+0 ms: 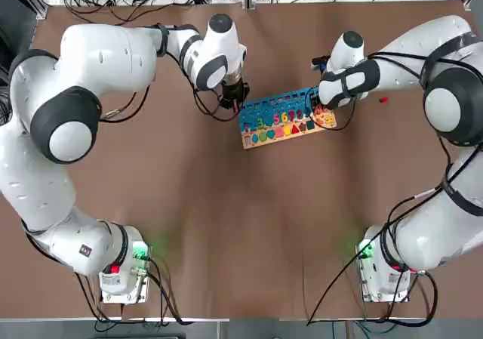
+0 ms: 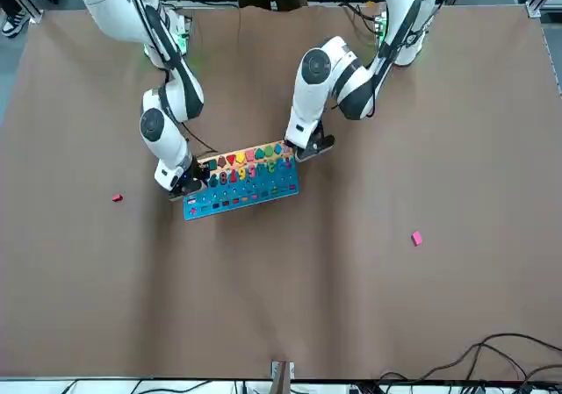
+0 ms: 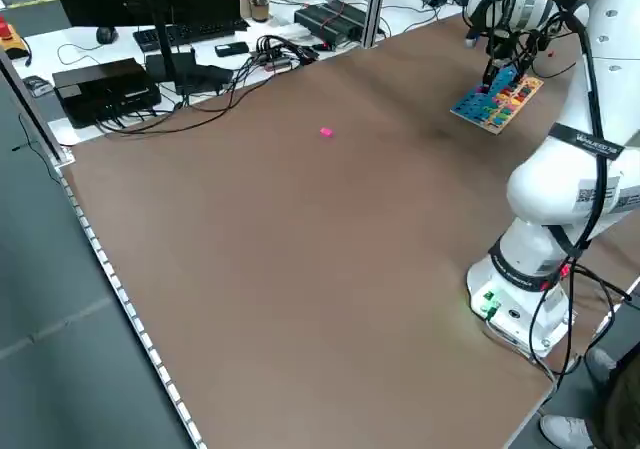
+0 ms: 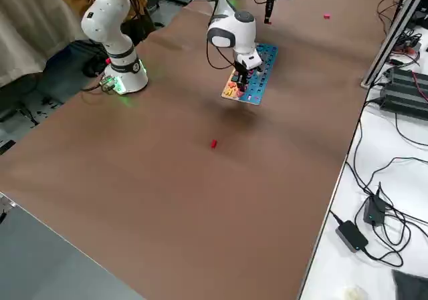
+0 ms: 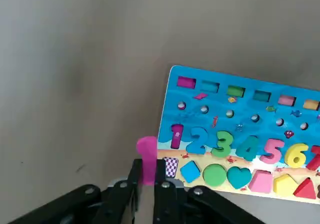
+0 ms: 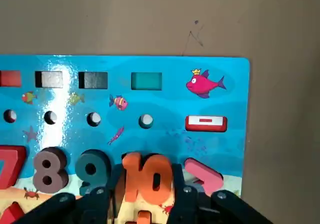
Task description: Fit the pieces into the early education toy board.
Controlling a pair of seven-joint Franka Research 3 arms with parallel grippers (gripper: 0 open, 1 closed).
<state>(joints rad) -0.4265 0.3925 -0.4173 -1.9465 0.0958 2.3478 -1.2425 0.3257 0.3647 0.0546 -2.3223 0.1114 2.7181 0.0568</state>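
Here, in the top view, the left gripper [image 1: 234, 99] is positioned at the left end of the toy board [image 1: 285, 117], which lies tilted near the middle of the brown table [image 1: 226, 226]. Its jaws are clamped on a pink piece [image 5: 147, 153], held upright just beside the board's left edge, close to the checkered recess next to the blue diamond. The board is seen flat on the table, with a blue field carrying a row of coloured numerals and a tan strip of coloured shapes.

At the board's right end, the right gripper [image 1: 323, 112] is lowered over the board. Its jaws are closed on the orange "10" piece [image 6: 145, 178], which is located next to the dark "9" in the numeral row.

Farther right, a small red piece [image 1: 383, 100] is seen lying on the table, apart from the board. Another pink piece [image 2: 416, 238] is visible in the front view, well apart from the board.
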